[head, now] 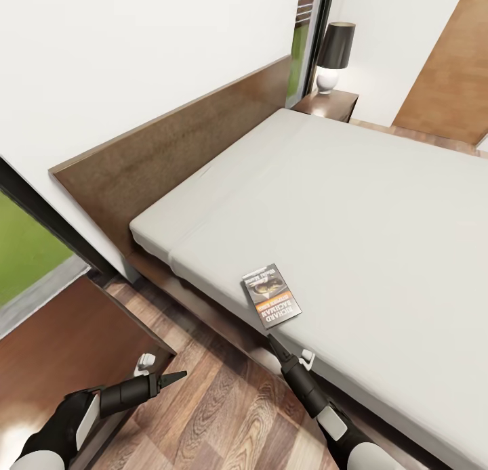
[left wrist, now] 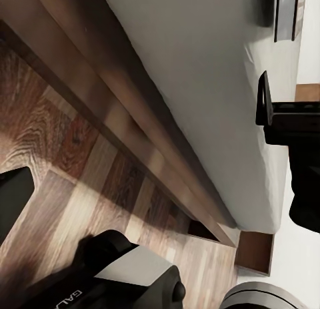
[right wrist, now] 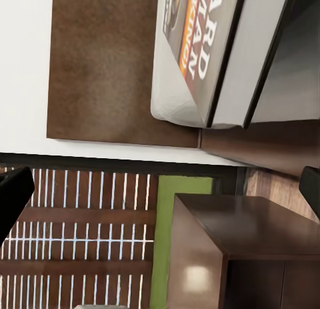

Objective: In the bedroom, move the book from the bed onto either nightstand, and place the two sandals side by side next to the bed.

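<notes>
The book (head: 271,296) lies flat near the close edge of the bed (head: 379,206), its orange band and white lettering facing up. My right gripper (head: 274,340) hangs just below that edge, pointing up at the book and almost touching it. In the right wrist view the book (right wrist: 200,42) sits on the mattress corner, and the right gripper (right wrist: 160,192) is open with nothing in it. My left gripper (head: 175,376) hovers over the floor beside the near nightstand (head: 68,348), open and empty. The sandals are out of view.
A long brown headboard (head: 169,158) runs along the white wall. A second nightstand (head: 330,104) with a black-shaded lamp (head: 336,53) stands at the bed's far side, near a brown door (head: 447,70). Wood-plank floor (head: 217,402) lies between the near nightstand and the bed frame.
</notes>
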